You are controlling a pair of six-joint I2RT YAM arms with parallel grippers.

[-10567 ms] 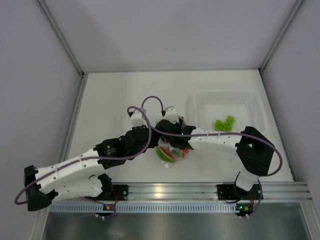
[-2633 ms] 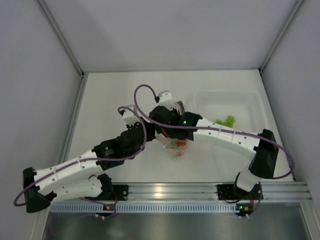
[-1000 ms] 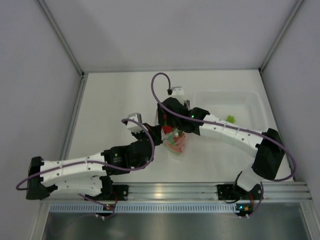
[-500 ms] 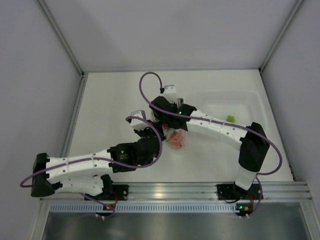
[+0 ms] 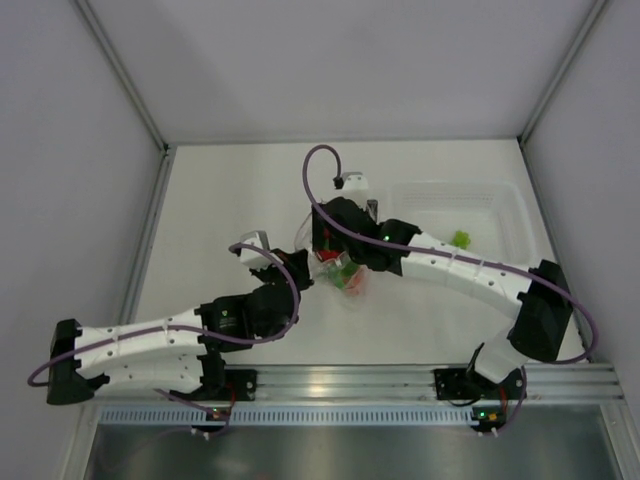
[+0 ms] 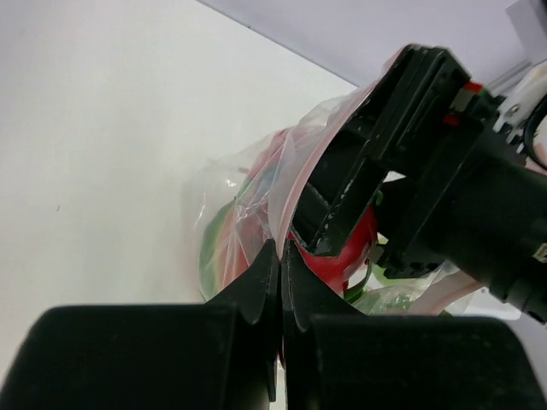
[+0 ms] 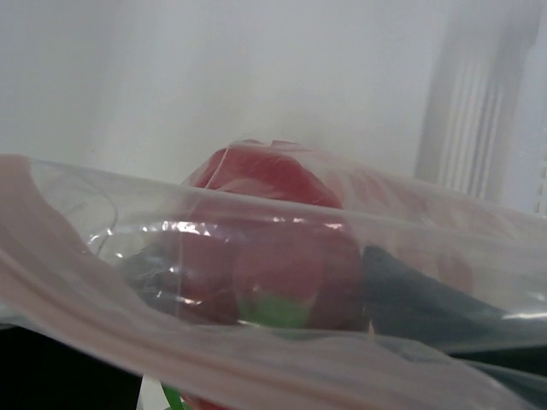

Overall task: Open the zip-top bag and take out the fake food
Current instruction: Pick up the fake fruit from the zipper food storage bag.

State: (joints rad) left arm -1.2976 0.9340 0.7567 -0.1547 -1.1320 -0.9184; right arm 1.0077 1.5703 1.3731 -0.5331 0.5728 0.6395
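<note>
Where the left arm (image 5: 160,335) reaches in from the near left corner, the left end effector (image 6: 280,256) is pinched fully closed on the rim of the zip-top bag (image 6: 244,205). The thin film is trapped between its two black fingertips (no gap shows between them). The bag sits near the middle of the desk (image 5: 215,195), close to the left of the clear tub. Its mouth is turned upward, and its pinkish zip strip (image 7: 94,316) runs across the right wrist view.

Inside the bag lies the fake food (image 5: 345,277). A red piece (image 7: 265,256) with a touch of green at its base shows through the crinkled plastic. More green and orange-red shapes press against the bag's left wall in the left wrist view.

Reaching into the bag's mouth from the far side, the right end effector (image 5: 333,255) has its jaws spread wide. One black finger (image 6: 342,201) lies under the film of the bag's open lip, beside the red piece. The jaws are clamped on the red piece, which sits between the two fingers.

Further right stands the clear tub (image 5: 450,186), with a green leafy piece (image 5: 460,238) lying inside it, apart from the bag.
</note>
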